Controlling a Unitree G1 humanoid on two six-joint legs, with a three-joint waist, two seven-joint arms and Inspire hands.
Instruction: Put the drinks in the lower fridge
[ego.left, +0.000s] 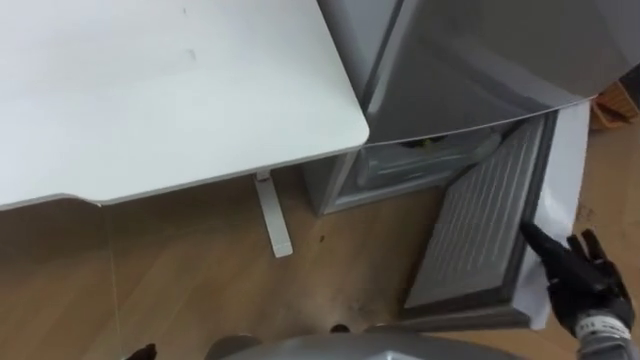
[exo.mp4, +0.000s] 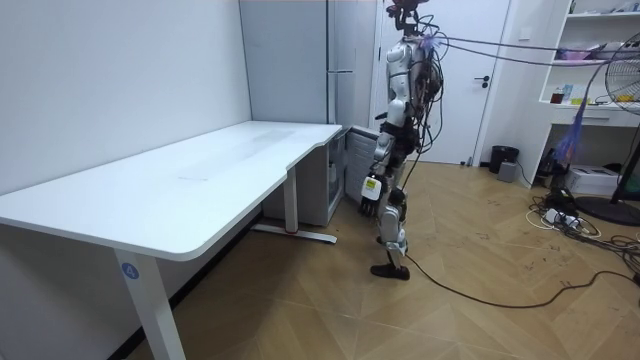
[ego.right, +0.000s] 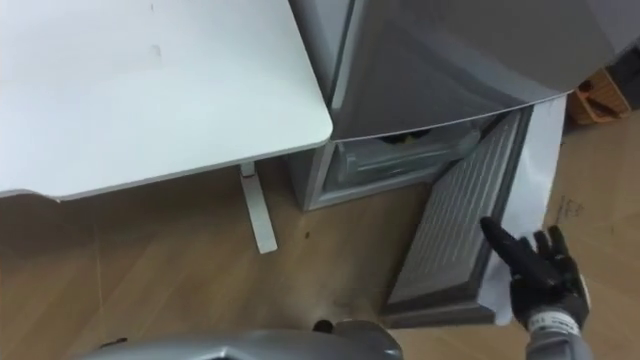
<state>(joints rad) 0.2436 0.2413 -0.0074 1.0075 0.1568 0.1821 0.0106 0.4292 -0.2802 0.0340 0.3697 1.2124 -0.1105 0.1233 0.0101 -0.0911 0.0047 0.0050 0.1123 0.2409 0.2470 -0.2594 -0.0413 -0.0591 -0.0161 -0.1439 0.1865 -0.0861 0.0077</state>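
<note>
The right robot hand (ego.left: 580, 285) is held low at the free edge of the lower fridge door (ego.left: 485, 225), its fingers spread apart and straight, clamped on nothing; whether the door is touched cannot be told. A dark part of the left robot hand (ego.left: 142, 352) is seen at the bottom edge, and it is open. The door is swung wide over the wooden floor (ego.left: 180, 260). Behind it the lower fridge compartment (ego.left: 420, 160) is exposed; dim shapes are seen inside, and whether they are drinks cannot be told. The worktop (ego.left: 150, 90) is set just beside the fridge (ego.left: 470, 60), corner towards it.
</note>
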